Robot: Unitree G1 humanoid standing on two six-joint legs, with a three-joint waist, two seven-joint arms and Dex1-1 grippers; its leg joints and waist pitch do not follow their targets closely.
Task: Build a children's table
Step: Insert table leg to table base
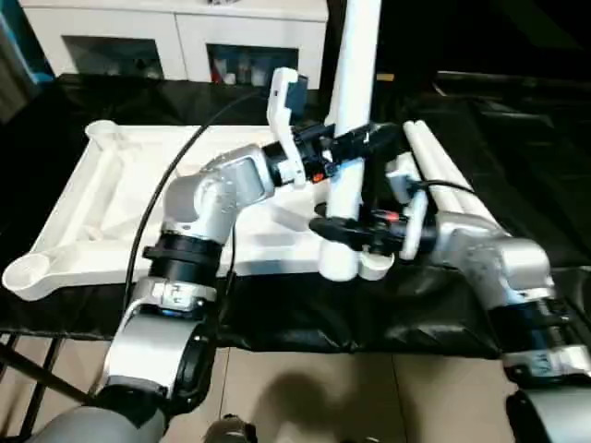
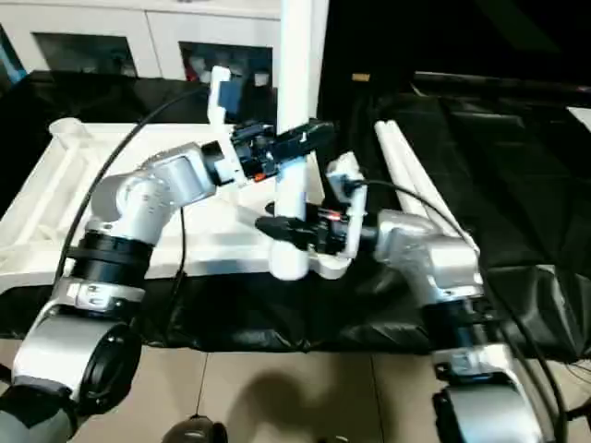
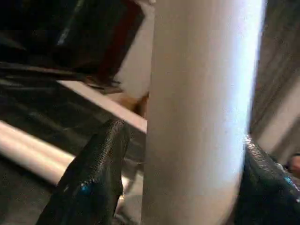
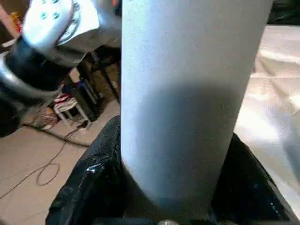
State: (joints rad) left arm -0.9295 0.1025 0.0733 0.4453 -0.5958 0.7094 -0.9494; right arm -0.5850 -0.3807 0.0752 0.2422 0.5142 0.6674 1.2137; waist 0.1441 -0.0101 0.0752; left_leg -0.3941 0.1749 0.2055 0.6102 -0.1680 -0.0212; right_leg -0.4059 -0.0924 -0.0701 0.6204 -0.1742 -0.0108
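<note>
The white table top (image 1: 120,198) lies underside up on the black cloth, ribs and round corner sockets (image 1: 26,272) showing. One white leg (image 1: 349,111) stands upright at the top's near right corner. My left gripper (image 1: 355,143) is open around this leg about halfway up, its black fingers (image 3: 96,173) on either side. My right gripper (image 1: 340,231) is shut on the same leg lower down, close to its foot (image 1: 340,263), with its fingers (image 4: 93,187) hugging the tube. Two more legs (image 1: 434,161) lie side by side on the cloth to the right.
A white glass-door cabinet (image 1: 175,37) stands behind the table. The black cloth (image 1: 305,318) hangs over the near edge, with pale floor (image 1: 305,397) below. A black cable (image 1: 162,198) runs over my left arm.
</note>
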